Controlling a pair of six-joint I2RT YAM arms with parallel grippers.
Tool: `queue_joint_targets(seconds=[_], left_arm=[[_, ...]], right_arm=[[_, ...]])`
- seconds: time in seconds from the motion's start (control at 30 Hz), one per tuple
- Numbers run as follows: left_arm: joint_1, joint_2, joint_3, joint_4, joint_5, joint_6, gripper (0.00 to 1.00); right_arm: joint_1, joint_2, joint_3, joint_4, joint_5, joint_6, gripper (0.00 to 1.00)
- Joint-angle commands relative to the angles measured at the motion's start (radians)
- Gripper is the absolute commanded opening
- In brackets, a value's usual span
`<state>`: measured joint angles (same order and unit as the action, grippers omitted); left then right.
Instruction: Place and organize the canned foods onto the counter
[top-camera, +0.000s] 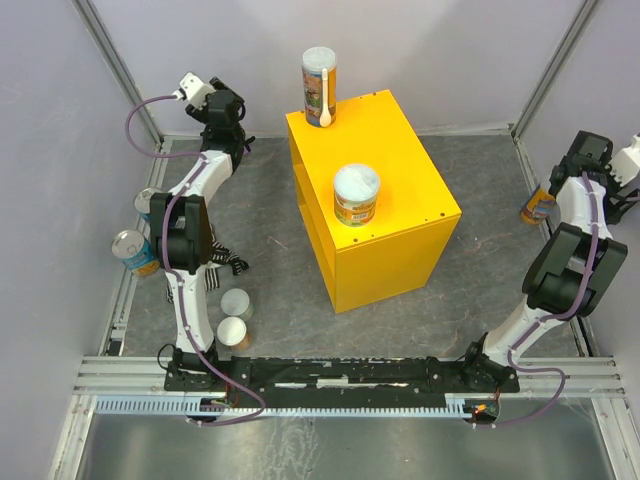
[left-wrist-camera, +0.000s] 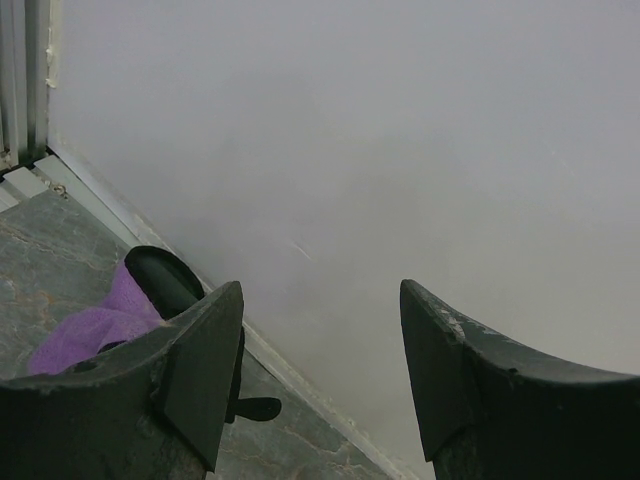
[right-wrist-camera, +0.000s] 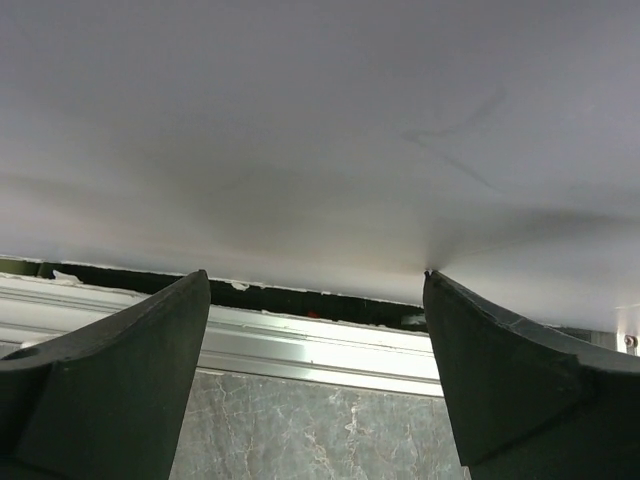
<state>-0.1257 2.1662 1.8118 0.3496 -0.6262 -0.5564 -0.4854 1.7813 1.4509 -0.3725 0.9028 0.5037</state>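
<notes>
My left pincer (left-wrist-camera: 320, 295) is near the far left corner, facing the wall, jaws apart and empty, with a purple cloth (left-wrist-camera: 95, 325) on the floor to its left. My right pincer (right-wrist-camera: 315, 285) faces the right wall, jaws wide, gripping nothing. The yellow counter (top-camera: 400, 150) stands mid-table. A tall tube (top-camera: 319, 80) stands on its far left corner and a white-lidded tub (top-camera: 356, 195) nearer the middle. A blue tin (top-camera: 133, 250) sits at the left edge. Two pale-lidded tubs (top-camera: 236, 305) stand by my left base, and one can (top-camera: 536, 205) by the right wall.
</notes>
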Motion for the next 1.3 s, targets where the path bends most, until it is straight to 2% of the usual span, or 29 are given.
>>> queue_joint_targets(seconds=[0.0, 0.1, 0.13, 0.17, 0.2, 0.3, 0.33, 0.4, 0.43, 0.47, 0.5, 0.63, 0.73, 1.0, 1.1, 1.27], left_arm=[[0.003, -0.046, 0.031, 0.046, -0.004, 0.015, 0.71], [0.002, -0.027, 0.06, 0.038, 0.001, 0.017, 0.71], [0.001, -0.022, 0.068, 0.037, 0.001, 0.013, 0.71], [0.001, -0.018, 0.075, 0.037, 0.003, 0.01, 0.71], [0.0, -0.015, 0.08, 0.037, 0.004, 0.01, 0.71], [0.001, -0.015, 0.086, 0.039, 0.007, 0.017, 0.71], [0.002, -0.016, 0.086, 0.041, 0.01, 0.018, 0.71], [0.003, -0.016, 0.086, 0.047, 0.014, 0.028, 0.71], [0.002, -0.016, 0.086, 0.049, 0.015, 0.031, 0.71], [0.003, -0.016, 0.086, 0.05, 0.015, 0.032, 0.71], [0.003, -0.016, 0.086, 0.051, 0.014, 0.035, 0.71], [0.007, -0.022, 0.082, 0.06, 0.013, 0.043, 0.71], [0.009, -0.025, 0.081, 0.06, 0.013, 0.035, 0.71], [0.008, -0.032, 0.07, 0.065, 0.022, 0.029, 0.71], [0.008, -0.032, 0.07, 0.066, 0.025, 0.024, 0.71], [0.008, -0.033, 0.068, 0.067, 0.03, 0.018, 0.71]], right_arm=[[-0.01, -0.031, 0.045, -0.018, 0.01, 0.05, 0.92], [-0.025, -0.012, 0.109, -0.06, -0.022, 0.1, 0.85], [-0.014, -0.01, 0.117, -0.049, -0.026, 0.106, 0.71], [-0.01, -0.006, 0.115, -0.022, -0.103, 0.09, 0.37], [-0.012, -0.002, 0.119, -0.039, -0.166, 0.102, 0.21], [-0.006, -0.017, 0.08, -0.074, -0.251, 0.18, 0.02], [-0.004, -0.039, 0.044, -0.047, -0.286, 0.185, 0.01], [0.004, -0.099, -0.075, 0.067, -0.366, 0.164, 0.06], [0.005, -0.12, -0.122, 0.119, -0.413, 0.155, 0.75], [0.005, -0.135, -0.141, 0.125, -0.42, 0.154, 0.97], [0.009, -0.143, -0.146, 0.126, -0.438, 0.142, 1.0], [0.053, -0.167, -0.17, 0.144, -0.539, 0.052, 1.0], [0.068, -0.203, -0.219, 0.189, -0.538, 0.025, 1.0], [0.113, -0.231, -0.187, 0.119, -0.485, -0.094, 1.0], [0.145, -0.26, -0.144, 0.082, -0.45, -0.154, 1.0], [0.163, -0.265, -0.001, -0.071, -0.44, -0.17, 1.0]])
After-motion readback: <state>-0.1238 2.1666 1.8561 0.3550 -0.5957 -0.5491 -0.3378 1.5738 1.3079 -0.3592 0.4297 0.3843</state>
